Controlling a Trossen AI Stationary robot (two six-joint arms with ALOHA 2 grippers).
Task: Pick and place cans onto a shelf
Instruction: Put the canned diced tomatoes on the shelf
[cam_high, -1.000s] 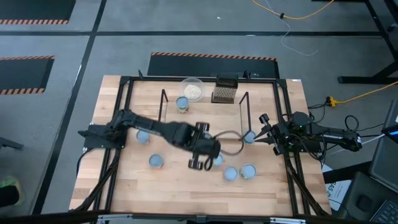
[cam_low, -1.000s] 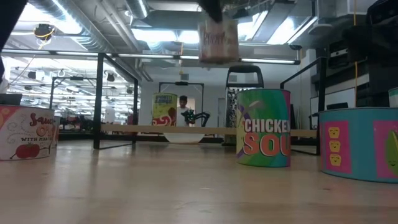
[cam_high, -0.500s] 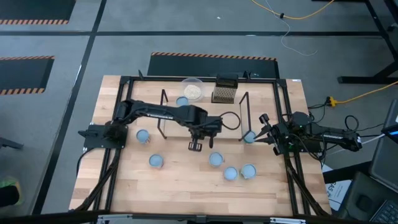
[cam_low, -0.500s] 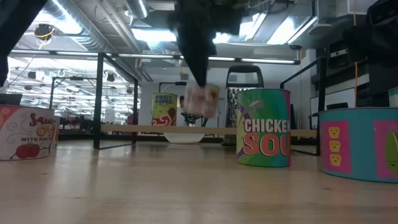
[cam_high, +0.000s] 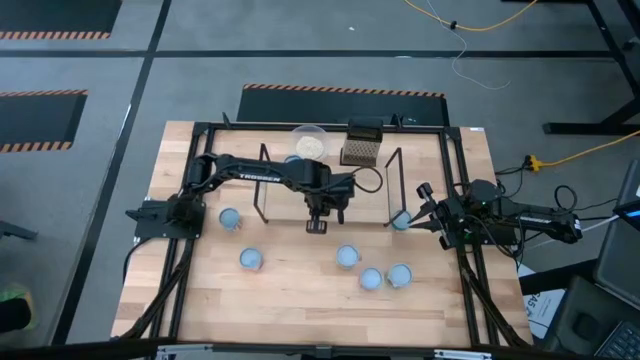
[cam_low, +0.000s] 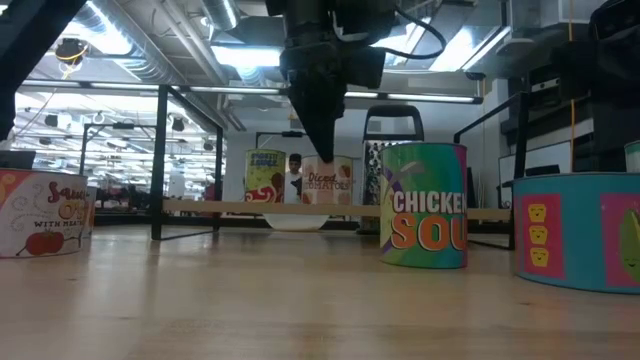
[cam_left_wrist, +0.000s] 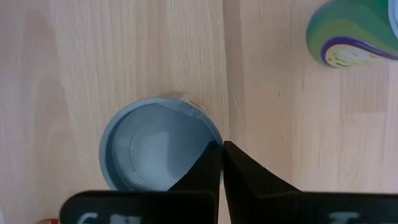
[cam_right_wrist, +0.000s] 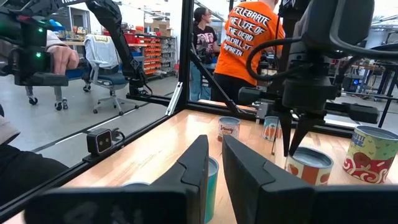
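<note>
Can (cam_low: 328, 180) down on the shelf (cam_low: 200, 207), upright, near the middle of the board, label facing the low camera. Pinched at the rim by the left claw (cam_low: 325, 152), clenched tight from straight above, one finger seemingly inside the wall and one outside, to go by the left wrist view. Beside it on the same board, a second can (cam_low: 265, 176), apart from the first.

Placing step, then, and seemingly at its very end: load set down but not yet let go.

Next move, as a judgement: release the claw and lift straight up. No sideways drift until clear of the rim, or risk tipping the can or dragging it toward its neighbour. Also mind the black wire uprights at the shelf's ends when swinging away.

After that, back out to the loose cans (cam_high: 347, 256) standing on the bench (cam_high: 300, 300) in front of the shelf.

Off at the right end of the shelf, the right claw (cam_high: 418, 213), waiting close by another can (cam_high: 400, 220); slightly open.
</note>
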